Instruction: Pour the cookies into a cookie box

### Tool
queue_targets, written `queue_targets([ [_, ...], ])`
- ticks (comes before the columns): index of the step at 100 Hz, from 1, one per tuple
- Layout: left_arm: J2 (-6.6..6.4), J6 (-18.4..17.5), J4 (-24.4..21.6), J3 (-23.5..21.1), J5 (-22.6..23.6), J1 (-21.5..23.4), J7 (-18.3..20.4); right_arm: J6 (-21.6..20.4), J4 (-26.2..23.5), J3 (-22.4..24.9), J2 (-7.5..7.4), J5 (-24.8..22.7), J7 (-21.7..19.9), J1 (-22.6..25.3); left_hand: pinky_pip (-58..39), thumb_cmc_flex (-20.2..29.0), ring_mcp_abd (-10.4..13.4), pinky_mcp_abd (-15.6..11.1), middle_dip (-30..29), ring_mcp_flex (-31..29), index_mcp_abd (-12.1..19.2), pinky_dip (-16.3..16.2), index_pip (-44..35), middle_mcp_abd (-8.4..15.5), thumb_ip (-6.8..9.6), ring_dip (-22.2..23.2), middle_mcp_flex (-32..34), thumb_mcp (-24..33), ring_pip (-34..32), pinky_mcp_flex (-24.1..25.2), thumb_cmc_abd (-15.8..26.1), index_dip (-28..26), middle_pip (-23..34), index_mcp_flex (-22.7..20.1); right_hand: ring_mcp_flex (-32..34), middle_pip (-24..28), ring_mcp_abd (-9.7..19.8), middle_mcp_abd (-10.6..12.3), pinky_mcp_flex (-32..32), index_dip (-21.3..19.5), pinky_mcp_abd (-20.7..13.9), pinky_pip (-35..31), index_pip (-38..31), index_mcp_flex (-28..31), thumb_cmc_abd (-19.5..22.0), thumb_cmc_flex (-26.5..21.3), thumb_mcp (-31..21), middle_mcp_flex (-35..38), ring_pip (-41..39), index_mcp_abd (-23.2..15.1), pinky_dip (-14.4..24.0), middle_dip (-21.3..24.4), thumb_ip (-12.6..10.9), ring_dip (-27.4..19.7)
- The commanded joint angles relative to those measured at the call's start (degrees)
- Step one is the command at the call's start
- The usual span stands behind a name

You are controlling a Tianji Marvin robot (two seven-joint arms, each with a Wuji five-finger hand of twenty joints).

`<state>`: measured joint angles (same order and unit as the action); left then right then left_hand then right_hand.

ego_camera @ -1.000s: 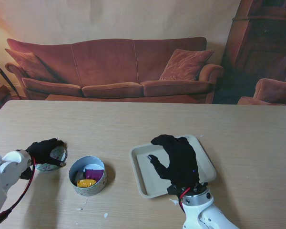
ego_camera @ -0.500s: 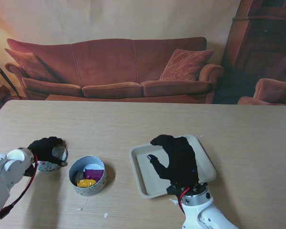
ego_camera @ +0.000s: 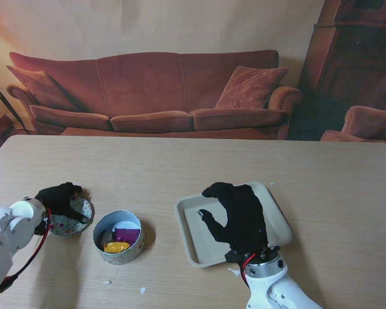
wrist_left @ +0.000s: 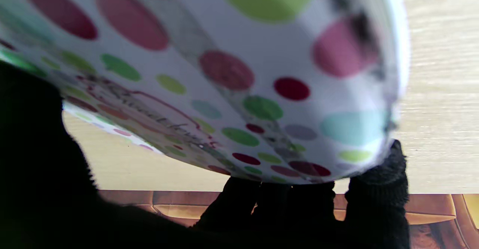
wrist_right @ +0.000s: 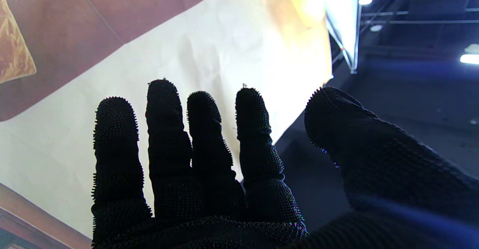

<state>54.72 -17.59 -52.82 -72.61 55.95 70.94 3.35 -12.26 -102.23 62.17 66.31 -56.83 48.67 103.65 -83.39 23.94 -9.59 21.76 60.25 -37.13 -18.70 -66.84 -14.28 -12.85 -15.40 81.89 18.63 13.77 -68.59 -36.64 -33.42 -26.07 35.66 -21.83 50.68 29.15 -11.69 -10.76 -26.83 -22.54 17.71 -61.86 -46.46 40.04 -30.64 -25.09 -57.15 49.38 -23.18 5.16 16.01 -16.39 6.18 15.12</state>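
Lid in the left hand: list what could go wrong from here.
1. The left hand grips the dotted lid only at its rim, tilted in the left wrist view; it could slip and drop.
2. The lid sits close beside the open cookie box; swinging it could knock the box.
3. The right hand hovers open over the tray; lowering it could shove the tray.
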Motion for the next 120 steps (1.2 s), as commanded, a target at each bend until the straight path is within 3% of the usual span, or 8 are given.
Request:
queue_targets([
  [1, 0.25, 0.1, 2.2, 0.3, 1.2, 3.1, 3.5, -0.1, -0.1, 0.0, 0.29, -0.2, -0.6, 0.2, -24.1, 13.4, 2.3, -12.4, 0.8, -4.1, -0.5, 2.4, -14.0, 1.8, 8.77, 1.3, 10.6, 23.4, -5.0, -8.5, -1.9, -4.4, 7.7, -6.0, -1.5, -1.1, 1.5, 1.2, 1.1, 0.2, -0.2, 1.0, 2.6, 1.2, 0.2, -1.0, 0.7, -0.7, 0.3, -1.5, 0.7, 0.4, -1.8, -0.3],
  [21, 0.54, -2.1, -2.9, -5.6, 2.4, 6.3, 4.3, -0.1, -0.2, -0.1, 0.37, -0.1, -0.4, 0.2, -34.1, 15.5, 3.9, -14.1, 1.9, -17.6, 1.3, 14.2, -26.7, 5.4, 8.89, -4.0, 24.5, 26.2, -13.8, -24.9, -3.0, -5.5, 14.3, -13.8, -1.5, -1.1, 1.5, 1.1, 1.1, 0.5, -0.3, 1.1, 2.4, 1.3, 0.6, -0.8, 0.7, -0.7, 0.3, -1.4, 1.0, 0.4, -1.6, -0.3],
  [32, 1.09, -4.2, -7.1, -10.3, 1.0, 9.2, 5.4, -0.2, -0.3, 0.0, 0.41, 0.1, -0.4, 0.3, -36.6, 20.8, 3.5, -14.3, 1.0, -24.7, 3.9, 14.6, -33.1, 6.6, 7.88, -8.6, 32.4, 24.6, -15.9, -26.0, -2.9, -3.4, 16.3, -19.9, -1.5, -1.1, 1.5, 1.1, 1.0, 0.6, -0.3, 1.0, 2.4, 1.5, 0.8, -0.7, 0.9, -0.6, 0.3, -1.5, 1.1, 0.4, -1.6, -0.3],
  [50, 1.97, -6.3, -16.4, -18.1, -4.7, 15.2, 10.7, -0.4, -0.5, 0.1, 0.56, 0.6, -0.3, 0.6, -30.1, 38.6, -2.2, -5.4, 10.5, -22.7, 8.1, 16.3, -39.5, 4.3, 10.95, -9.4, 36.3, 7.2, -10.5, -25.0, 4.4, 7.1, 9.8, -23.5, -1.6, -1.3, 1.5, 1.0, 0.9, 0.8, -0.3, 1.0, 2.4, 1.6, 1.5, -0.5, 1.2, -0.8, 0.3, -1.5, 1.3, 0.5, -1.7, -0.3],
  [61, 1.87, -8.1, -21.1, -21.7, -5.1, 18.1, 13.4, -0.4, -0.6, 0.2, 0.55, 0.5, -0.3, 0.7, -16.2, 40.7, -5.1, -1.2, 15.3, -12.7, 9.0, 4.8, -38.1, 4.9, 11.76, -6.1, 32.4, 4.9, -0.6, -10.1, 7.2, 5.6, -0.7, -24.6, -1.6, -1.3, 1.5, 1.1, 0.7, 0.9, -0.2, 1.0, 2.5, 1.5, 1.9, -0.4, 1.4, -0.8, 0.3, -1.5, 1.4, 0.5, -1.7, -0.3],
  [73, 1.71, -10.1, -24.7, -24.5, -6.4, 20.6, 16.0, -0.5, -0.7, 0.3, 0.59, 0.6, -0.2, 0.8, 1.6, 41.7, -7.9, 1.3, 7.4, -6.0, 12.0, 3.5, -37.2, 9.1, 11.84, -13.8, 32.7, 3.4, 16.6, 4.8, 8.9, 0.8, -12.4, -24.4, -1.6, -1.4, 1.5, 1.0, 0.5, 0.9, -0.2, 0.9, 2.6, 1.5, 2.3, -0.4, 1.5, -0.9, 0.3, -1.4, 1.6, 0.5, -1.8, -0.3],
  [91, 2.01, -14.1, -28.6, -27.3, -6.6, 24.5, 14.7, -0.5, -0.9, 0.3, 0.62, 0.7, -0.1, 1.0, 29.7, 40.7, -4.1, 2.9, -9.5, -2.6, 18.5, 20.0, -35.1, 13.0, 11.78, -36.4, 38.2, 0.8, 37.1, 27.7, 10.5, 0.2, -21.9, -26.6, -1.5, -1.4, 1.6, 1.0, 0.0, 1.0, -0.1, 0.7, 2.5, 1.4, 2.4, -0.6, 1.6, -1.0, 0.2, -1.5, 1.7, 0.5, -1.8, -0.3],
  [120, 2.96, -22.8, -35.4, -32.6, -6.9, 30.9, 9.6, -0.8, -0.9, 0.4, 0.69, 1.1, -0.4, 1.1, 30.2, 37.2, -2.5, -4.3, -10.7, -4.3, 18.5, 25.6, -35.2, 11.4, 9.31, -36.1, 43.2, 8.3, 35.0, 30.9, 7.1, -0.2, -20.9, -29.5, -1.3, -1.4, 1.5, 1.2, -0.6, 1.3, 0.1, 0.4, 2.4, 1.3, 2.8, -0.7, 1.7, -1.1, 0.2, -1.4, 2.0, 0.5, -1.7, -0.3],
])
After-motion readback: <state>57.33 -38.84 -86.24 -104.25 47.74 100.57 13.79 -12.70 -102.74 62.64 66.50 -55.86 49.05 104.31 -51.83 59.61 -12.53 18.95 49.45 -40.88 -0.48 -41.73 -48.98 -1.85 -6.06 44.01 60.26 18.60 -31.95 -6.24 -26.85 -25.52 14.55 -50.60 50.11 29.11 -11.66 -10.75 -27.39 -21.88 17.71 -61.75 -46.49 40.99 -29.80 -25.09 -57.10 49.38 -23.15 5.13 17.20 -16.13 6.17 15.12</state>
